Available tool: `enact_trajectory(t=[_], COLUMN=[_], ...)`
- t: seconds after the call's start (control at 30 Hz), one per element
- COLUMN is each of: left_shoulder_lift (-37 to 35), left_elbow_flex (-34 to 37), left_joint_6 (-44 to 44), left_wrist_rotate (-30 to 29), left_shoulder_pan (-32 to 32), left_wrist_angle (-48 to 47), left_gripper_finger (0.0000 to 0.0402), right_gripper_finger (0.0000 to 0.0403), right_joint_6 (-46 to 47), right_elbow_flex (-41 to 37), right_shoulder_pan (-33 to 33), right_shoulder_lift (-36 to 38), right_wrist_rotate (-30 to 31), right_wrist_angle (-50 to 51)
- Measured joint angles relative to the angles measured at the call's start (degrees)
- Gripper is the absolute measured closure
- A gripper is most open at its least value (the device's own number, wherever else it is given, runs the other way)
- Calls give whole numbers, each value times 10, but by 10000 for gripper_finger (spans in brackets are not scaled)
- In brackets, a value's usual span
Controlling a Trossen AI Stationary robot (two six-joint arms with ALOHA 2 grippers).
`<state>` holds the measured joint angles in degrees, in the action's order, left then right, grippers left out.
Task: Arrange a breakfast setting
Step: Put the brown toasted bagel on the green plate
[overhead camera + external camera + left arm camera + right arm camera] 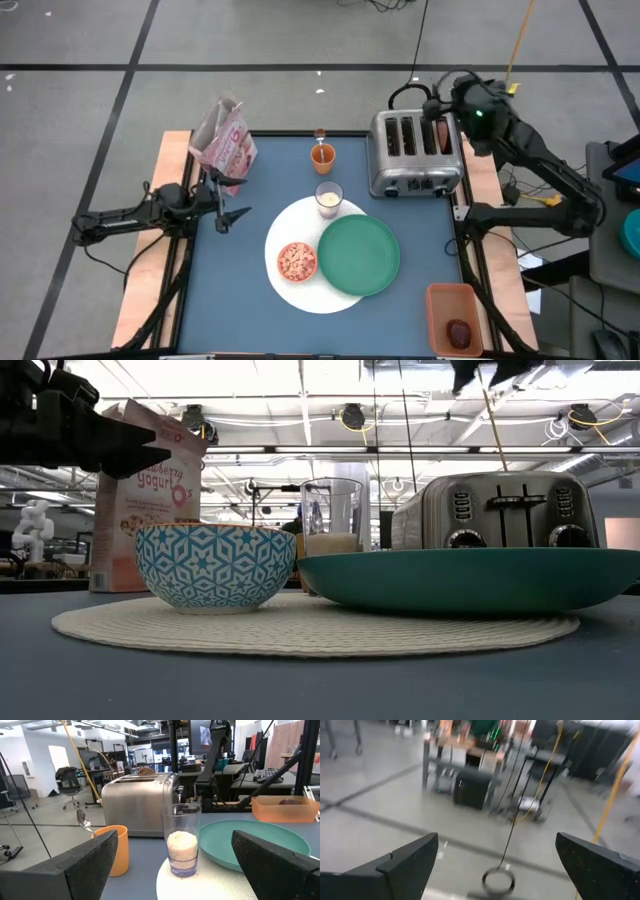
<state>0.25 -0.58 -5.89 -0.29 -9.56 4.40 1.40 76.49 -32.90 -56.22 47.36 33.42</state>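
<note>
Over the toaster (415, 152), our right gripper (443, 97) hangs open; our left gripper (228, 200) waits open beside the cereal box (226, 145), the green plate (360, 255) overlapping the white placemat (290, 232) mid-table.

The high view looks straight down on the whole bench (240, 300), with floor along the frame's upper edge. The low view sits at bench-top level, very close to the patterned bowl (214, 566) and green plate (470, 578), facing the toaster (497, 510) and the ceiling lights. The left wrist view looks level across the bench at the milk glass (181, 840) and the same toaster (140, 802). The right wrist view points off the bench at the room's floor.
</note>
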Motion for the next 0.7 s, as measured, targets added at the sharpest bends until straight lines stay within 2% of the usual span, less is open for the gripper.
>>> enact_trajectory(t=[0.2,0.37,0.53,0.7], left_shoulder_lift=[0,0,0,0], left_elbow_flex=[0,0,0,0], left_joint_6=[5,17,21,20], left_wrist_rotate=[0,0,-1,-1], left_shoulder_pan=[0,0,0,0], left_wrist_angle=[-9,-25,-30,-30], left_gripper_finger=[9,9,9,9], right_gripper_finger=[7,7,7,7], right_joint_6=[79,106,98,96], right_elbow_flex=[0,0,0,0], right_shoulder_pan=[-88,-151,-188,-199], right_shoulder_lift=[-42,-90,-130,-154], right_wrist_rotate=[-126,-217,-307,-411], right_wrist_angle=[113,175,197,196])
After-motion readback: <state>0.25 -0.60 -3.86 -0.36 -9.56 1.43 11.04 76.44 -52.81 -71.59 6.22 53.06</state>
